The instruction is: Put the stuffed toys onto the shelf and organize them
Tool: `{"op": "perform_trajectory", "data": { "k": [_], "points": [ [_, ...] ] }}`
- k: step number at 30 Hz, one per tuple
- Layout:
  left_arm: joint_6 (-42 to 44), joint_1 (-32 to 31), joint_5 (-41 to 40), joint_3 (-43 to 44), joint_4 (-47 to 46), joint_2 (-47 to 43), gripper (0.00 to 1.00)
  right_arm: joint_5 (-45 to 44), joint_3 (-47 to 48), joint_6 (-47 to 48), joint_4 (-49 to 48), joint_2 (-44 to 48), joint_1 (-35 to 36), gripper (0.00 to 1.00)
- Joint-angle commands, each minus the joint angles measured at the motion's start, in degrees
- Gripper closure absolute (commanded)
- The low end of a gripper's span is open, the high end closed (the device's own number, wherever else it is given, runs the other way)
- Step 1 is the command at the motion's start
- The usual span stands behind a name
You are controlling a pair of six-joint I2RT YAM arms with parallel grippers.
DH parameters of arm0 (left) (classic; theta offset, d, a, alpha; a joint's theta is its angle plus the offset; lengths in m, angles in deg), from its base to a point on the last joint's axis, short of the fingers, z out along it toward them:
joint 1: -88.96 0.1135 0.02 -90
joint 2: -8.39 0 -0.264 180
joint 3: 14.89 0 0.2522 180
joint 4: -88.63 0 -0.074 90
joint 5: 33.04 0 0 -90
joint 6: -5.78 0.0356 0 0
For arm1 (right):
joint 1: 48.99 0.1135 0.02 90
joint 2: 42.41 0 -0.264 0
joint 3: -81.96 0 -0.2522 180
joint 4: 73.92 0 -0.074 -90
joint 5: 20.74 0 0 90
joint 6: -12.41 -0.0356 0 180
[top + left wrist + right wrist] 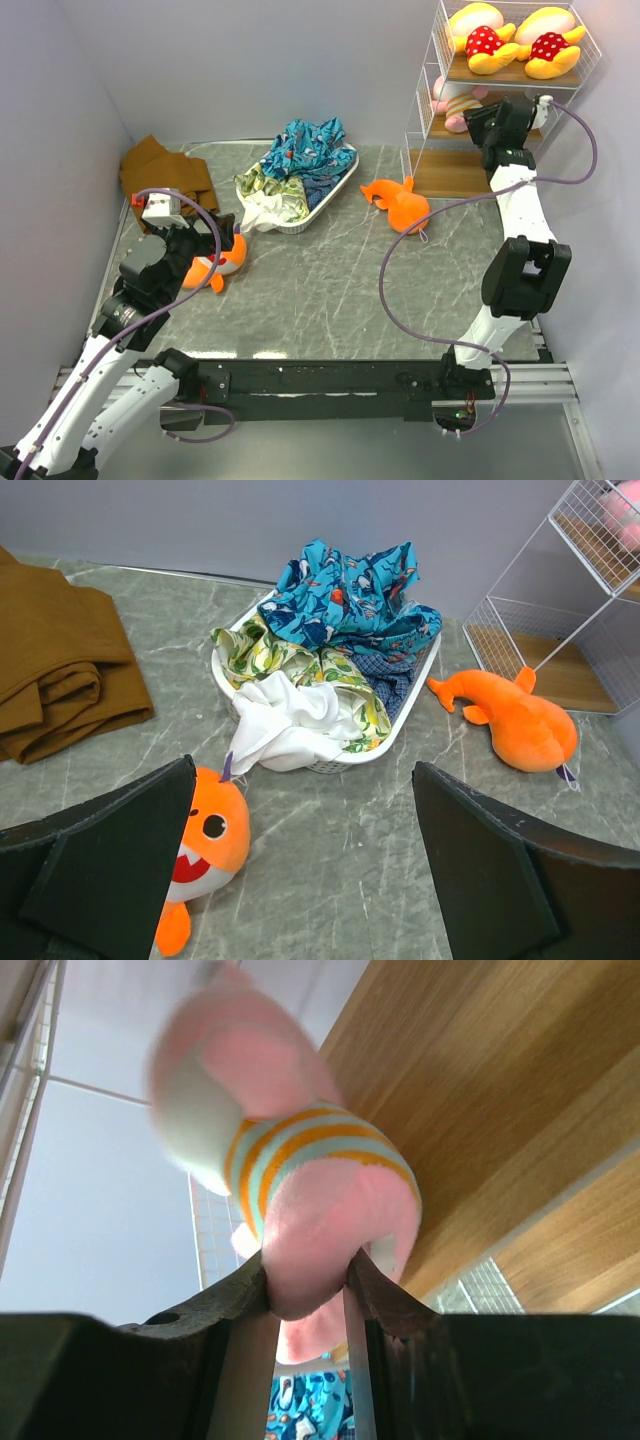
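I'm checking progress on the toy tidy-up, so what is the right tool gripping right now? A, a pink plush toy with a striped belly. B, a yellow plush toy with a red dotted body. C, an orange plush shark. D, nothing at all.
A: the right wrist view shows the right tool squeezing the pink plush toy with a striped belly between its two fingers.

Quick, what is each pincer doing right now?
Left pincer: open, holding nothing.
Right pincer: shut on the pink plush toy with the striped belly.
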Motion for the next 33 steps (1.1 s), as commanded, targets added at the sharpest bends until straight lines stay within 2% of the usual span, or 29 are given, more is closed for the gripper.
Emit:
{"op": "perform_trajectory", "data": {
  "k": [1, 13, 19, 22, 26, 33],
  "points": [
    [0.78, -0.24, 1.26, -0.11, -2.61, 0.22, 0.04, 0.66, -0.81, -0.63, -1.83, 4.90, -0.52, 0.64],
    [0.78, -0.15, 1.27, -0.03, -2.52, 0.49, 0.03, 2.32, 1.92, -0.10, -1.03, 1.22, -0.79, 0.55],
    [0.78, -0.15, 0.92, -0.11, -2.52, 1.01, 0.03, 3.29, 2.36, 0.34, -0.95, 1.65, -1.22, 0.47],
    [0.60, -0.24, -0.49, 0.06, -2.35, 1.54, 0.03, 5.39, 2.10, -0.01, -0.33, 2.88, -2.01, 0.41],
    [-0.01, -0.15, -1.55, 0.50, -1.73, 1.98, 0.04, 5.93, 1.40, 0.69, 1.69, 4.72, -2.11, 0.28],
    [-1.50, -0.15, -4.79, -0.02, -1.99, 1.54, 0.04, 7.77, -2.29, 0.25, 3.45, 8.41, -2.11, 0.27]
  ]
}}
